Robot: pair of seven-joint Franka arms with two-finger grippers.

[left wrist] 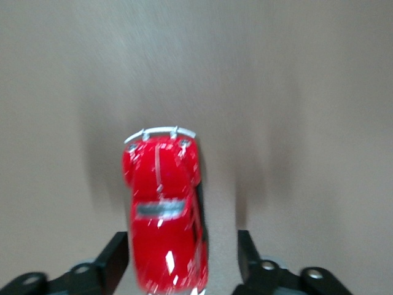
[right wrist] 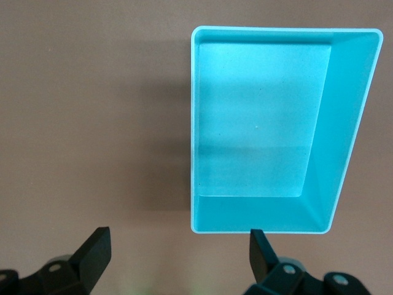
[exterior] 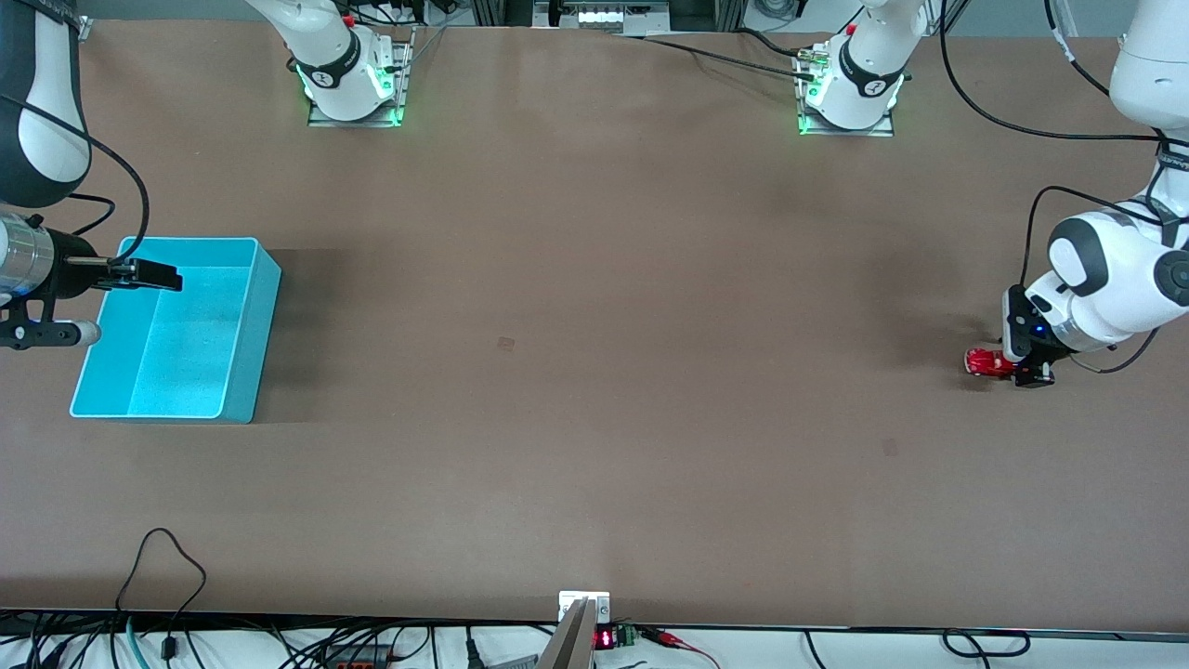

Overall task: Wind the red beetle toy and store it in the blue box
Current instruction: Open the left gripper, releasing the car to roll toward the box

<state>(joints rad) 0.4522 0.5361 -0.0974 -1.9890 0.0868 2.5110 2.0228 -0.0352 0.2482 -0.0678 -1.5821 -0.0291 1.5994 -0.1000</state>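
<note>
The red beetle toy (exterior: 986,362) stands on the table at the left arm's end. My left gripper (exterior: 1020,368) is low at the toy and open. In the left wrist view the toy (left wrist: 163,209) sits between the black fingers (left wrist: 115,261), close against one finger, with a gap to the other, and its silvery bumper points away from the gripper (left wrist: 182,258). The blue box (exterior: 176,330) stands empty at the right arm's end. My right gripper (exterior: 153,275) hangs open and empty over the box's rim. The right wrist view shows the box (right wrist: 344,123) ahead of the open gripper (right wrist: 178,252).
The brown table (exterior: 594,372) runs between the toy and the box. The two arm bases (exterior: 348,79) stand along the table's edge farthest from the front camera. Cables (exterior: 158,576) lie along the nearest edge.
</note>
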